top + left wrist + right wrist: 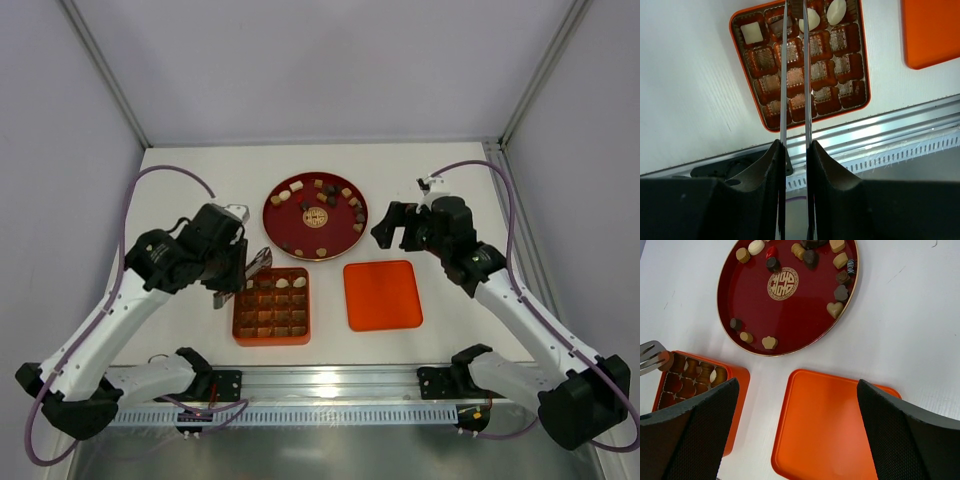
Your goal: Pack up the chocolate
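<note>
White tabletop [200, 200]; left gripper [796, 147] pinches metal tongs [783, 100] reaching over orange box [270, 338]. Right gripper [398, 232] spread wide near lid [382, 295], chocolate [835, 310] beyond its fingertips.

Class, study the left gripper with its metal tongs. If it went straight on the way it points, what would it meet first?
Most likely the orange box: the tongs in the left gripper reach straight over its cells, tips near the cream-white chocolates. Their height above it is unclear.

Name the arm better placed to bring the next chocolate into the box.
Left. The left gripper holds the tongs, their tips over the orange box; the right gripper is open and holds no tool.
</note>
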You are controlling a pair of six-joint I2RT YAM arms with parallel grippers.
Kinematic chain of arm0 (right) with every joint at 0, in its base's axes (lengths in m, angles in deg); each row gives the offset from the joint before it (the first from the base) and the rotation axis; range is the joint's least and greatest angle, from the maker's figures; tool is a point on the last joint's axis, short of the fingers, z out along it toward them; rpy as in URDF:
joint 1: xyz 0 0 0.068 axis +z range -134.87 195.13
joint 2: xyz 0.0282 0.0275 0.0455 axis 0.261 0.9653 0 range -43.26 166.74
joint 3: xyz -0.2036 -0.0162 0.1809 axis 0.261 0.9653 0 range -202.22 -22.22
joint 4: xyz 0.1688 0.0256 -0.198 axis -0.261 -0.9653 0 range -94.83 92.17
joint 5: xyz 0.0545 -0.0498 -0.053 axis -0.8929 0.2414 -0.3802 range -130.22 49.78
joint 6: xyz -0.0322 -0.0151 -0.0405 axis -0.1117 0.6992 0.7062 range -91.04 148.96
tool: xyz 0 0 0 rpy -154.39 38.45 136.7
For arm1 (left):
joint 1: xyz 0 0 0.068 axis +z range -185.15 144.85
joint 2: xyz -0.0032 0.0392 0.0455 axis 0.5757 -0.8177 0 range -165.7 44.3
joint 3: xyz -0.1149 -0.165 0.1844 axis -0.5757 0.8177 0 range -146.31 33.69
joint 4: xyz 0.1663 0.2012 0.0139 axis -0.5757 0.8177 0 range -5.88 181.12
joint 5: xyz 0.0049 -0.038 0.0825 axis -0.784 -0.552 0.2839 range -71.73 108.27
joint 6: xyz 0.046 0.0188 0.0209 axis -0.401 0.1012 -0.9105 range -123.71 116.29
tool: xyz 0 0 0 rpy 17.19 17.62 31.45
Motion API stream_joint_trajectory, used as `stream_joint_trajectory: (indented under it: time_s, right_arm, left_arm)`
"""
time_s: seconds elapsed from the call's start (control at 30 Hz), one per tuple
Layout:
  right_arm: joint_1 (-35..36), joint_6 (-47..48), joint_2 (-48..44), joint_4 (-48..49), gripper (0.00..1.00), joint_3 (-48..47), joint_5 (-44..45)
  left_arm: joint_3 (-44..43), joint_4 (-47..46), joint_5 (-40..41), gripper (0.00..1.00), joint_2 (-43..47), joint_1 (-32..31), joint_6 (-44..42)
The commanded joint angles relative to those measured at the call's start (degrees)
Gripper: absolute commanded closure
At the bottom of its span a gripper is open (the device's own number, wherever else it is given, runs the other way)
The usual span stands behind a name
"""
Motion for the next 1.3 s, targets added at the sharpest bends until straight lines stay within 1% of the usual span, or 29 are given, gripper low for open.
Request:
stream_joint_trajectory:
  time_s: [0.0, 0.17, 0.3, 0.9, 1.27]
  right_arm:
    - [0.49, -0.59, 0.8, 3.44, 0.0, -0.13, -0.45]
    - [0.84, -0.85, 1.51, 3.97, 0.0, -0.13, -0.45]
    - [1.19, -0.76, 1.95, 4.06, 0.0, -0.13, -0.19]
    - [1.72, -1.11, 2.3, 4.41, 0.0, 0.13, 0.07]
    - [2.24, -1.03, 2.3, 4.23, 0.0, 0.04, 0.51]
  left_arm:
    - [2.18, 4.52, 1.67, 0.76, 3.99, -0.2, 3.37]
    - [6.75, 5.93, 2.2, 0.76, 7.08, -0.2, 5.74]
    - [8.51, 7.33, 2.2, 0.76, 8.66, -0.2, 6.71]
    - [12.3, 13.14, 3.08, 0.75, 15.17, -0.2, 9.44]
    - [14.4, 14.19, 4.04, 0.75, 16.05, -0.2, 9.44]
